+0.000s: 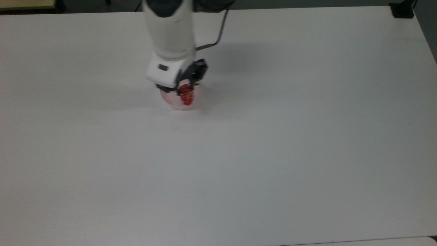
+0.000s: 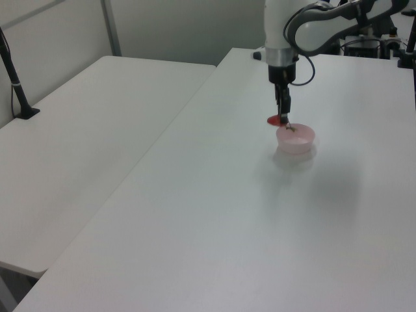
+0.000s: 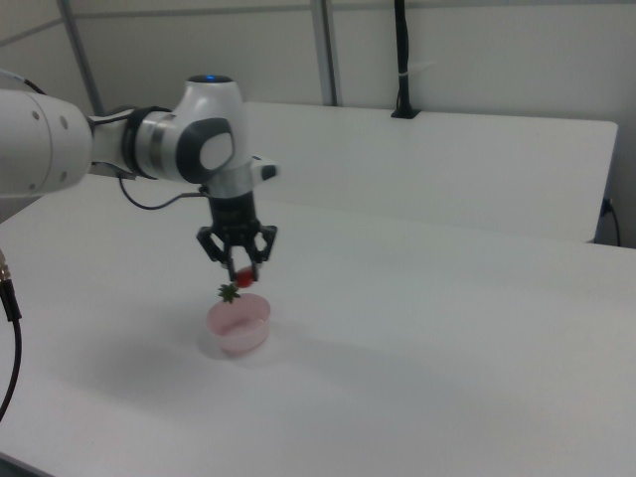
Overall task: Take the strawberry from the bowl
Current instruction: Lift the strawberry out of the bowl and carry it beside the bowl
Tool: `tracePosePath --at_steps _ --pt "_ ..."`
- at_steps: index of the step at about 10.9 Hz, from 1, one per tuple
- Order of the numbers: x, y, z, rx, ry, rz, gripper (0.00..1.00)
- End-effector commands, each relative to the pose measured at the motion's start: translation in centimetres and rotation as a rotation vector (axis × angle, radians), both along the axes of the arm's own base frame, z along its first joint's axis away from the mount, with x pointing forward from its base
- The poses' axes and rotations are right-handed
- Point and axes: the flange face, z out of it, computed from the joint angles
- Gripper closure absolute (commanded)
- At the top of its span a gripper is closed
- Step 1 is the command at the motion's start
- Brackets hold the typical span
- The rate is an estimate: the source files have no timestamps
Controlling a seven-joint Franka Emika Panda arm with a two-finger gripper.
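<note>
In the upper left of centre of the top view, the white arm's pincer (image 1: 182, 89) is clamped on the small glossy red strawberry (image 1: 186, 95) with a dark green leafy top. The fruit hangs just above the small round pale pink plastic bowl (image 1: 174, 103), not touching it in the right view. The bowl stands on the white desk (image 1: 273, 136).

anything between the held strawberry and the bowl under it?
Nothing: in the right view the strawberry, held by the gripper, hangs just above the bowl rim, the gap bare.
</note>
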Motion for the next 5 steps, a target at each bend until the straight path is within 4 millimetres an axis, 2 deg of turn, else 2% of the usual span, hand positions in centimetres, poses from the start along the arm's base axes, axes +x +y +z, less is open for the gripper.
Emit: tracePosePath --at_steps 1,2,3,4,5 --pt "-0.3 -7.6 -0.3 -0.034 0.017 0.084 0.74" --pt "0.0 -9.8 -0.5 -0.037 0.017 0.116 0.74" --pt "0.0 -11.6 -2.2 -0.032 0.042 0.131 0.74" --pt "0.6 -13.6 -3.1 -0.032 0.044 0.098 0.74" --pt "1.6 -14.8 -4.1 -0.029 0.039 0.073 0.74"
